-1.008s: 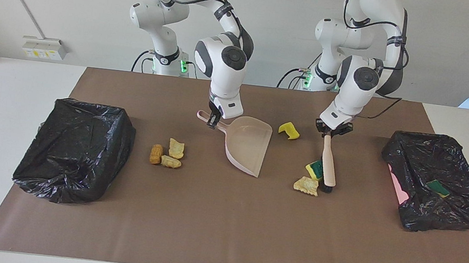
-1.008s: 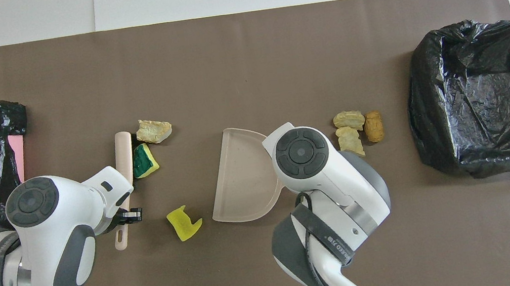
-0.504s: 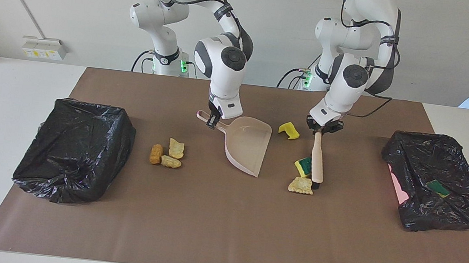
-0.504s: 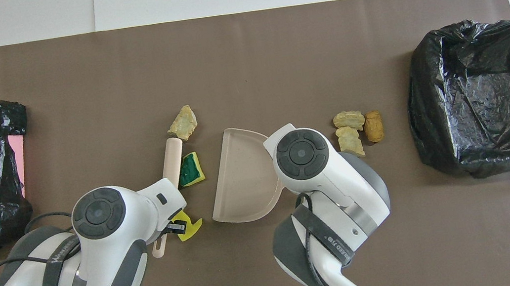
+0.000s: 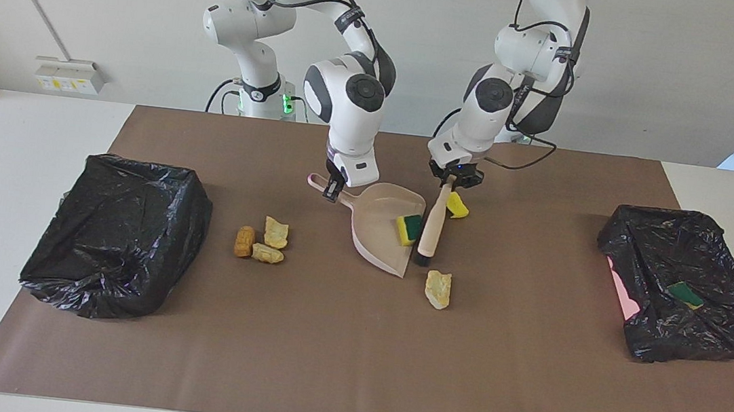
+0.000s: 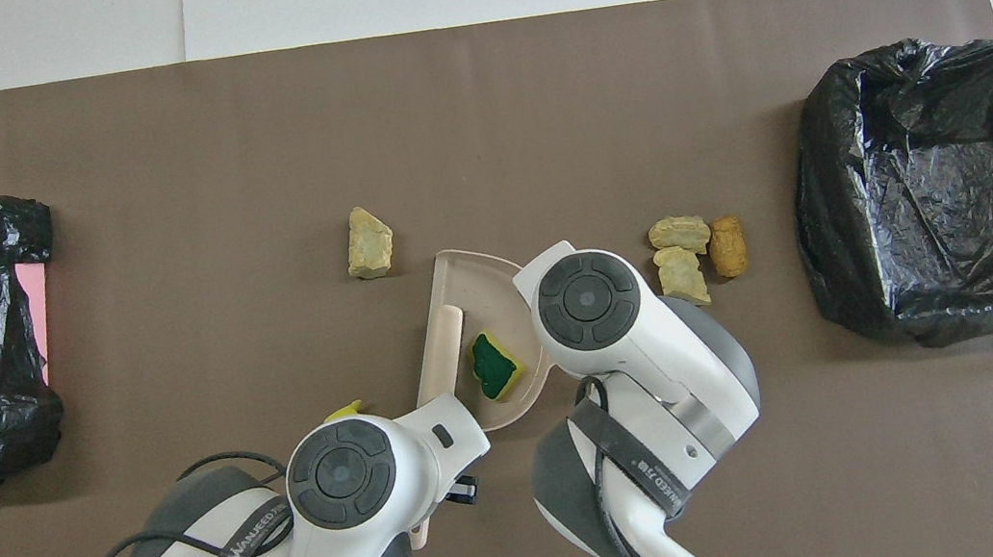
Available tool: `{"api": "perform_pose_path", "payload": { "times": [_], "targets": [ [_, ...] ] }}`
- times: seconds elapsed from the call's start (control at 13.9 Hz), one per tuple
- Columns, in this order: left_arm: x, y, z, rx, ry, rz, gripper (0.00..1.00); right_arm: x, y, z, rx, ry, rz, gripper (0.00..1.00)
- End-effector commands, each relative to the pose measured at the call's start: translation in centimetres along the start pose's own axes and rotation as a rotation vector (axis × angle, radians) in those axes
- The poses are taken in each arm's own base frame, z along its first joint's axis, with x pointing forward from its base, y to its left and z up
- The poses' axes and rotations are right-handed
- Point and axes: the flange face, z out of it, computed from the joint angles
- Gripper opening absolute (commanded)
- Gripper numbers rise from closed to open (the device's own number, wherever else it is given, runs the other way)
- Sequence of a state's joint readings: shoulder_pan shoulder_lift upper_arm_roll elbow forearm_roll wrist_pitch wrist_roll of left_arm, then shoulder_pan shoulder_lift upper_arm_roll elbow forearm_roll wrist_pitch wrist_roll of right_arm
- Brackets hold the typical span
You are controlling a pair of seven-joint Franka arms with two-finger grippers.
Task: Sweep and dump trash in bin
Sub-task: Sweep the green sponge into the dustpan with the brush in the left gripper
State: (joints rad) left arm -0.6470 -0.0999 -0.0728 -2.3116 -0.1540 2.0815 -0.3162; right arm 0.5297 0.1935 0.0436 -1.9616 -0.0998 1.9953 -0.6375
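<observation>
A green-faced sponge [image 5: 409, 228] lies in the dustpan [image 5: 377, 234], whose handle the right gripper [image 5: 333, 187] pinches with closed jaws. The left gripper [image 5: 452, 177] has its jaws clamped on the brush [image 5: 432, 226], its bristles at the pan's open edge. A tan chunk [image 5: 437, 288] lies just beside that edge; three chunks [image 5: 261, 241] sit toward the right arm's bin [image 5: 115, 234].
</observation>
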Motion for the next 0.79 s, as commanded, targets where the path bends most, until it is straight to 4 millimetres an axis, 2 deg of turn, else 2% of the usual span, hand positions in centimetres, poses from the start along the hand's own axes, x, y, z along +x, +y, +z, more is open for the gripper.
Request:
{"api": "perform_pose_path", "payload": {
  "times": [0.0,0.14,0.29,0.72],
  "targets": [
    [0.4,-2.2,-3.9,-0.013,-0.065,-0.068,0.0,-0.4,-0.2,0.1,-0.015,0.008,0.026,0.0],
    [-0.8,-3.8,-5.0,-0.004,-0.098,-0.154,0.0,-0.6,-0.4,0.9,-0.007,-0.001,0.024,0.0],
    [-1.8,-5.0,-4.5,0.023,-0.149,-0.28,0.0,-0.7,-0.9,2.4,-0.022,0.023,0.02,0.0],
    [-7.6,-7.2,-1.6,0.101,-0.168,-0.714,0.0,-0.7,-0.9,2.3,-0.025,0.025,0.018,0.0]
  ]
}}
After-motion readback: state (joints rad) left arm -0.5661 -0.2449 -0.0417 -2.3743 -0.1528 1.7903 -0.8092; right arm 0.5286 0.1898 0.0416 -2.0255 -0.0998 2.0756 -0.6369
